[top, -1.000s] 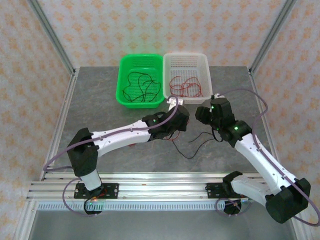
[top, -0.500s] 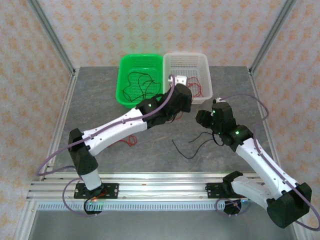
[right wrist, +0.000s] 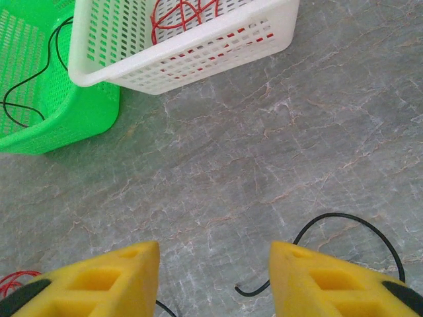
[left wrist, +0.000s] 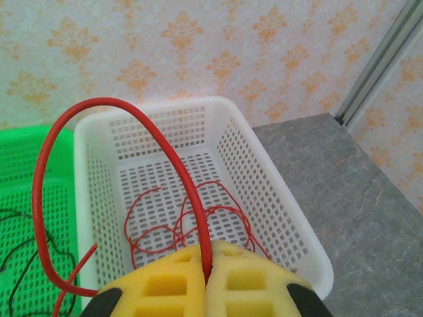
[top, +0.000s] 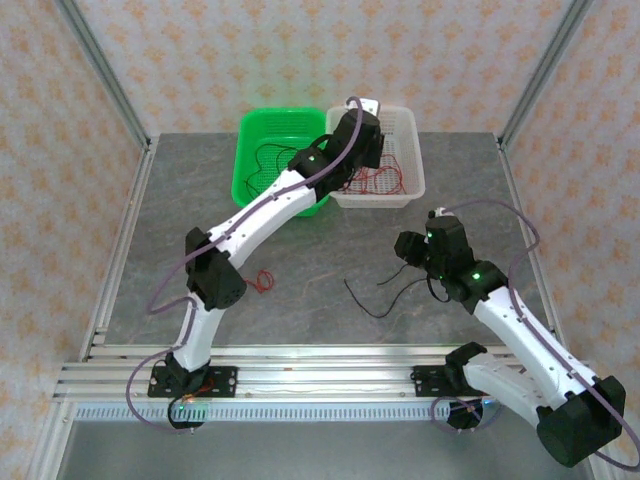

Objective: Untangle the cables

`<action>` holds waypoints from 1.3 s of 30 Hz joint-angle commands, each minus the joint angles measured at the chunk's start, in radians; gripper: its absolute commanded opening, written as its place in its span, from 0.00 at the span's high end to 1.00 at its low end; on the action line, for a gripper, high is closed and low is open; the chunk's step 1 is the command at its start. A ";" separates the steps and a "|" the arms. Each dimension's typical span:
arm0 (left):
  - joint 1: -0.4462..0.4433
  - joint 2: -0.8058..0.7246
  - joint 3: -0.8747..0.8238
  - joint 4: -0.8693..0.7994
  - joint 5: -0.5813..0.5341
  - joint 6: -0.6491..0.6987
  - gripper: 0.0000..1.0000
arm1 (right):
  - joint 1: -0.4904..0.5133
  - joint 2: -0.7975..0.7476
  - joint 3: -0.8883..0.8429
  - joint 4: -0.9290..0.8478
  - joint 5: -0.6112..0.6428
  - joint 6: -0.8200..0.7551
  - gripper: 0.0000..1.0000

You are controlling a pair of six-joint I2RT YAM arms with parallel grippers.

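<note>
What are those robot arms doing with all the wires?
The left gripper is shut on a red cable, holding it above the white basket, where more red cables lie. Black cables sit in the green basket. The right gripper hangs open over the table by a loose black cable.

left arm (top: 270, 205): a second ago I saw it lying low across the middle of the tabletop (top: 300, 250). It has since swung up and away from me, and its lower link now stands steeply.
left hand (left wrist: 206, 254): gone from the tabletop's centre, past the near rim of the white basket (top: 415, 150), to above the basket's interior.
red cable (left wrist: 106, 101): pinched in that hand, its loop now arcs over the basket.
small red cable (top: 263, 282): previously under the left arm, now exposed on the tabletop.
right hand (right wrist: 213, 251): drawn back slightly toward its base, farther from the basket.
</note>
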 commanded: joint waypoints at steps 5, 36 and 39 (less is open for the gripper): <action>0.039 0.076 0.041 0.174 0.060 0.127 1.00 | -0.004 0.009 0.008 -0.018 0.038 0.013 0.53; 0.069 0.393 0.055 0.365 0.051 0.189 0.43 | -0.005 -0.029 0.001 -0.058 0.032 0.029 0.53; 0.069 0.393 0.081 0.325 0.047 0.198 0.32 | -0.005 -0.032 0.001 -0.061 0.032 0.032 0.53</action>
